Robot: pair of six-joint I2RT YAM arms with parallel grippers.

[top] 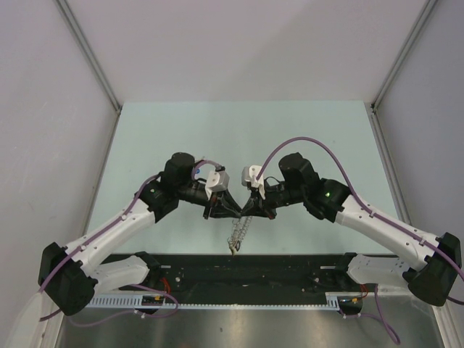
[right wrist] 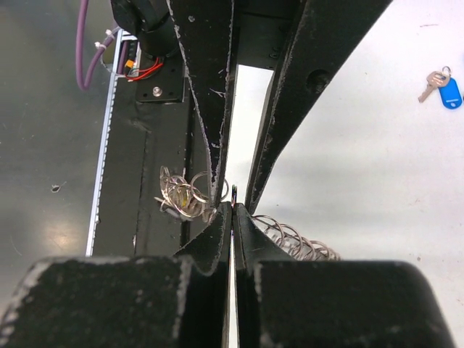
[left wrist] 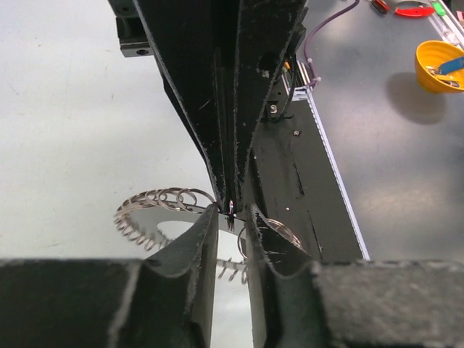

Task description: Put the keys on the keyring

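Both meet at the keyring: right gripper shut on its wire, left gripper narrowly parted astride it, blue key lying well apart

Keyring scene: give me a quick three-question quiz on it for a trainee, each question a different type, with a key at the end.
1. True or false: the large silvery coiled metal keyring lies flat and untouched on the pale table.
2. Multiple choice: the right claw is A) wide open, B) shut, C) out of view.
3. Short answer: where is the small blue-headed metal key?
Key: 1 false, the right claw pinches it; 2 B; 3 on the table, apart from the keyring.
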